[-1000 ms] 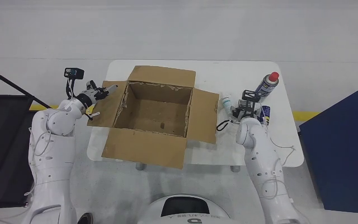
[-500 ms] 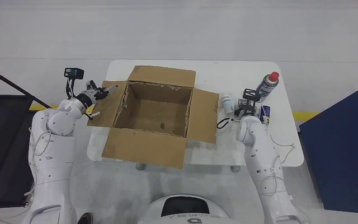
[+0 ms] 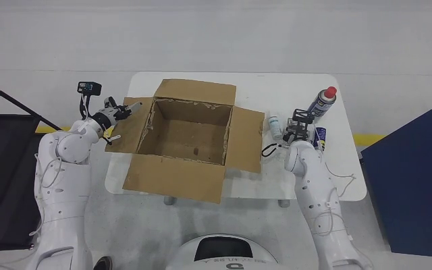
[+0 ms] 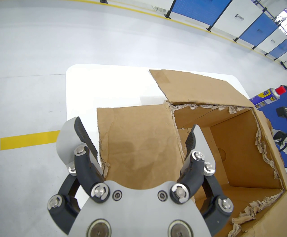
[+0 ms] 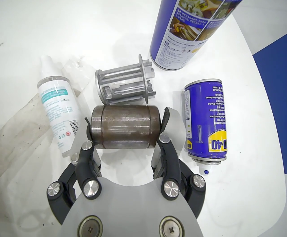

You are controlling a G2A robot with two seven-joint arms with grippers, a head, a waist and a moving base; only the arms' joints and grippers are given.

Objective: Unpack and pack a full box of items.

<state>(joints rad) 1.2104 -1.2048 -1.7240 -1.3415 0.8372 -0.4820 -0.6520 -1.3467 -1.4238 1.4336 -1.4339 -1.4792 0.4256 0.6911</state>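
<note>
While the left hand [image 4: 136,124] stays spread, the right hand [image 5: 126,115] seemingly clamps the steel cylinder [image 5: 124,129], barely shifted.

Probably an industrial hall: pale painted floor [image 4: 67,33], yellow floor line [image 4: 27,139], blue partition panels [image 4: 197,9].

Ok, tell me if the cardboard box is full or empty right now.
Empty. The cardboard box has its flaps spread, and the top view shows its floor bare, nothing lying inside.

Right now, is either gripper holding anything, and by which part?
The right gripper clamps the steel cylinder by its two flat ends. The left gripper is open over the box flap, holding nothing.
</note>
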